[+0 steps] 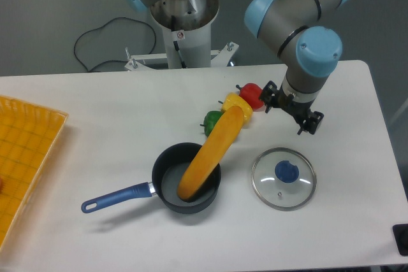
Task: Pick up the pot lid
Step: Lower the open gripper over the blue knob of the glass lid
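Note:
My gripper point(291, 111) is open above the table's right half, its two fingers apart with nothing between them. Below it in the view lies the pot lid point(268, 186), a round clear glass disc with a thin rim and a blue knob point(287, 171) near its middle. The fingers do not touch the lid, and the whole lid is visible. How high the fingertips are over the table I cannot tell.
Left of the lid is a black pan point(167, 176) with a blue handle, a long orange object point(213, 150) leaning over its rim. Red point(253, 95), yellow point(237, 104) and green point(211, 121) toy peppers lie behind. An orange crate point(32, 109) stands far left.

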